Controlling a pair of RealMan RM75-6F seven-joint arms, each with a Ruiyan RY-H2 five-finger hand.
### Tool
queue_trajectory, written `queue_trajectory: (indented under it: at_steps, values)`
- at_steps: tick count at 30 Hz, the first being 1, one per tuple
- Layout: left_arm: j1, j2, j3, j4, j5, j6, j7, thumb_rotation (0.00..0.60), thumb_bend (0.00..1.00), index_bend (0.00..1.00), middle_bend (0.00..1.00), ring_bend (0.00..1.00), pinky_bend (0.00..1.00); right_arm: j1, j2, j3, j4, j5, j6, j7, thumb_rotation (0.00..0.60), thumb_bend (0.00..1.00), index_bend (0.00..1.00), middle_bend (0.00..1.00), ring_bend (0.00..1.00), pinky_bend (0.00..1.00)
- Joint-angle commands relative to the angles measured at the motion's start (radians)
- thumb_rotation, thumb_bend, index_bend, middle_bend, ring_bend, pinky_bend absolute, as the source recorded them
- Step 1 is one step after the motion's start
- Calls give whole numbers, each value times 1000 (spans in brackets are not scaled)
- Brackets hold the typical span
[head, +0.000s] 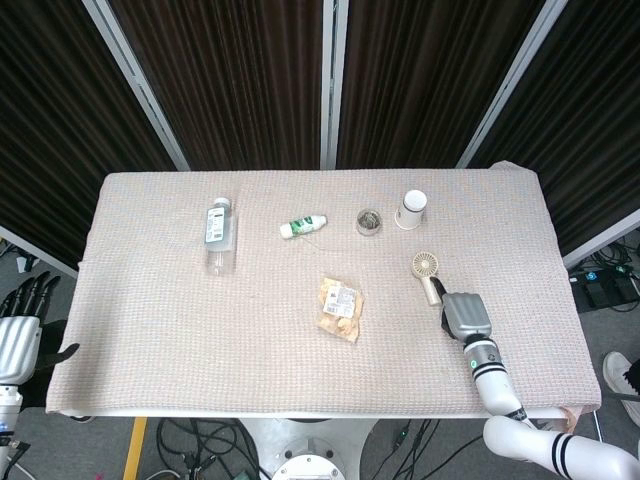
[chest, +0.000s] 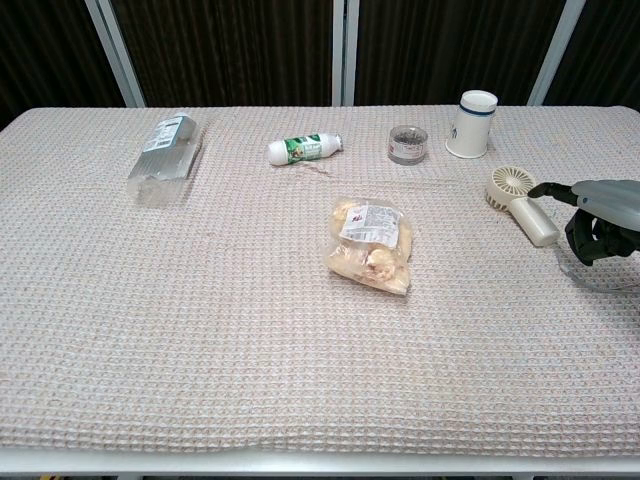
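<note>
My right hand (head: 465, 315) hovers low over the table's right side, just to the right of the handle of a small cream hand-held fan (head: 427, 267). In the chest view the right hand (chest: 603, 215) has its thumb stretched toward the fan (chest: 515, 190), and its dark fingers (chest: 590, 240) bend downward with nothing in them. The fan lies flat, head toward the back. My left hand (head: 18, 335) hangs off the table's front left corner, fingers apart and holding nothing.
A clear bottle (head: 219, 234) lies at the back left, a small green-and-white bottle (head: 303, 227) beside it. A small tin (head: 369, 221) and a white cup (head: 412, 209) stand at the back. A snack bag (head: 340, 309) lies mid-table. A thin grey cord (chest: 585, 280) loops by the fan.
</note>
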Motion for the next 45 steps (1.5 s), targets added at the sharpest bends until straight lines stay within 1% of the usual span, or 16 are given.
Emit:
queue_trajectory:
  at_steps: [1, 17, 31, 38, 45]
  values:
    - [-1, -1, -1, -1, 0, -1, 3, 600, 32, 37, 0, 0, 127, 5, 0, -2, 0, 7, -4, 1, 600, 1000, 0, 909, 881, 829]
    - [-3, 2, -3, -13, 3, 2, 8, 600, 32, 37, 0, 0, 127, 33, -3, -22, 6, 66, -23, 3, 600, 1000, 0, 908, 881, 829]
    - [-4, 2, -2, -9, 2, -1, 3, 600, 32, 37, 0, 0, 127, 45, 2, -28, 12, 101, -63, 57, 600, 1000, 0, 908, 880, 829]
    - [-3, 2, -3, -9, 2, 0, -1, 600, 32, 37, 0, 0, 127, 43, 13, -27, -5, 81, -39, 78, 600, 1000, 0, 908, 881, 829]
    - [-4, 3, -4, -15, 6, 6, 4, 600, 32, 37, 0, 0, 127, 14, 49, -6, -59, -26, 46, 148, 600, 1000, 0, 908, 881, 829]
